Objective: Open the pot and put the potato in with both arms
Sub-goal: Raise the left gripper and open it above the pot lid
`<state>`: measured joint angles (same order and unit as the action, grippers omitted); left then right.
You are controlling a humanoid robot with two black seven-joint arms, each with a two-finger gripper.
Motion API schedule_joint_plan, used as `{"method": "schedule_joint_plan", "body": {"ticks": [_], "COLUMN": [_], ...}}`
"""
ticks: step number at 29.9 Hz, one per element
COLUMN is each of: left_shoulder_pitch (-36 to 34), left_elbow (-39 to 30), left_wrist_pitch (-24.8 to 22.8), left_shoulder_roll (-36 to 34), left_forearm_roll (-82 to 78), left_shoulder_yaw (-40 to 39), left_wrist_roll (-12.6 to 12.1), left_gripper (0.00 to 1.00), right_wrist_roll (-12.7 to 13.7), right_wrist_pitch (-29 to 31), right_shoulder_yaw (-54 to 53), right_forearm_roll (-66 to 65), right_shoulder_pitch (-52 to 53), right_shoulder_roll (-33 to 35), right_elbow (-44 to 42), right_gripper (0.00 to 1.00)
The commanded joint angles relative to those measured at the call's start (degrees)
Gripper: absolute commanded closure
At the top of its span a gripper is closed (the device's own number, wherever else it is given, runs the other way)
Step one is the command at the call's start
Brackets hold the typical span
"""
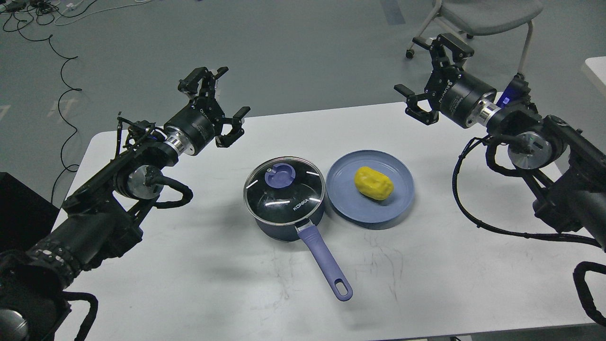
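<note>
The dark navy pot (284, 222) stands at the table's middle, its glass lid (284, 192) with a lavender knob (279, 175) closed on it. Its long lavender handle (326, 263) points toward me and to the right. The yellow potato (373, 183) lies on a round blue plate (343, 201) just right of the pot. My left gripper (218, 101) hovers open above the table's far left, up and left of the pot. My right gripper (432, 79) hangs open beyond the table's far right, up and right of the plate. Neither holds anything.
The white table (213, 284) has rounded corners and scuff marks near the front. A grey chair (483, 19) stands on the floor behind the right gripper. Black cables (61, 80) trail over the floor at far left. A white surface edge (596, 71) shows at right.
</note>
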<state>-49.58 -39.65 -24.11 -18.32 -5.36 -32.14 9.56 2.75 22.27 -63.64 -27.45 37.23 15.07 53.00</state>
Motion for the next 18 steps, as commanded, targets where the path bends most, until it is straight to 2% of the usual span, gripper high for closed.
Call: {"method": "schedule_joint_plan", "body": {"ticks": [1, 18], "left_shoulder_pitch": [0.18, 2.47], "left_elbow": [0.01, 0.27], "left_wrist_pitch": [-0.24, -0.24], "left_shoulder_roll": [-0.23, -0.93], "left_forearm_roll": [-0.09, 3.51], "left_shoulder_yaw": [-0.21, -2.05], "left_wrist_roll": [0.10, 0.19], "left_gripper": [0.02, 0.02], "right_wrist_roll": [0.77, 0.59], "right_wrist_pitch": [-0.47, -0.21], "right_shoulder_yaw": [-0.08, 0.27], "right_forearm_roll": [0.12, 0.12], "right_shoulder_pitch": [-0.22, -0.66], "right_shoulder_roll": [-0.13, -0.75], "right_elbow": [0.09, 0.35], "right_gripper": [0.00, 0.00]}}
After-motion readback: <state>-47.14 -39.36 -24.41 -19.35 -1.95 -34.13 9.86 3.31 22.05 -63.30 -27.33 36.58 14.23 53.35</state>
